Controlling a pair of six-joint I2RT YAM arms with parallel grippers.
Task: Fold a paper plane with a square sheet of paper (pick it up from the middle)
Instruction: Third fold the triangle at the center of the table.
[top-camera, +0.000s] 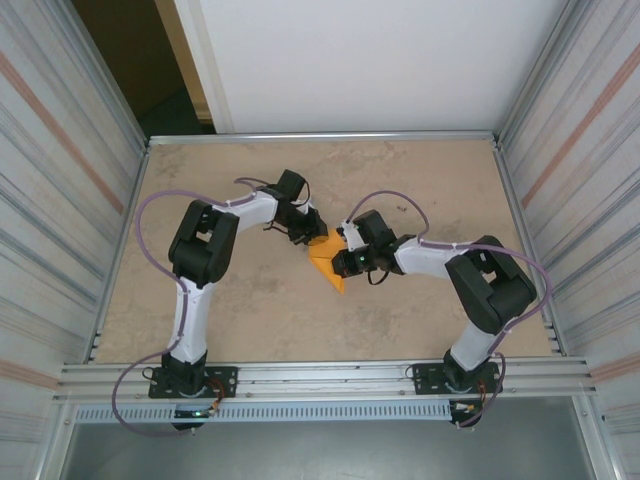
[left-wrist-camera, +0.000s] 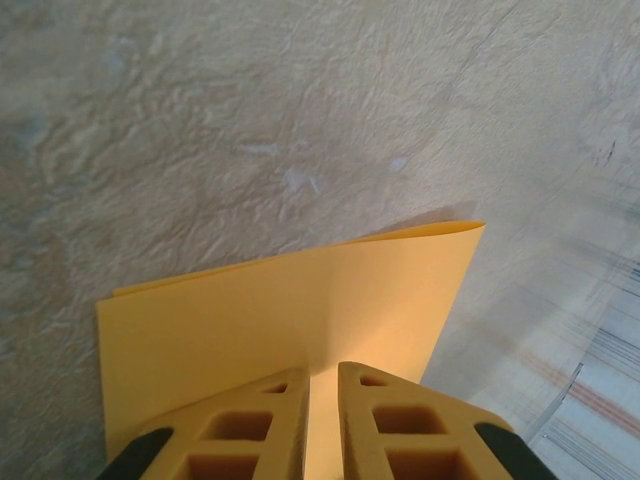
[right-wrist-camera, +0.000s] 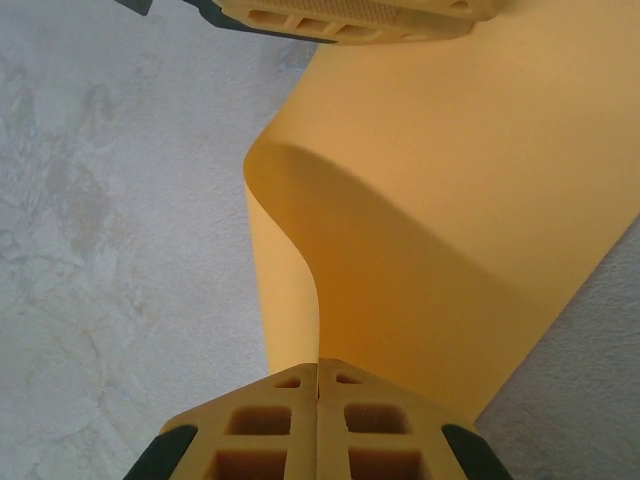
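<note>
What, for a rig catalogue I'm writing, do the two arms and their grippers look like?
Both the left arm and right arm have bulky black joint housings, white links and a looping lilac cable. The left gripper and right gripper have yellow-tan fingers with square hollow pockets and black backing.

A beige, mottled table top (top-camera: 250, 320) takes up the middle of the top view. In the wrist views its surface looks wrinkled and blotched with pale grey. A wall (top-camera: 50, 150) with faint reddish stripes closes it in at 9 o'clock, and a matching wall (top-camera: 590, 130) stands at 3 o'clock. At 12 o'clock stands a plain white panel (top-camera: 360, 60). At 11 o'clock is a dark opening (top-camera: 130, 60) beside a tan post (top-camera: 185, 50). An aluminium rail (top-camera: 330, 375) runs along the 6 o'clock edge. The light is soft and even.
</note>
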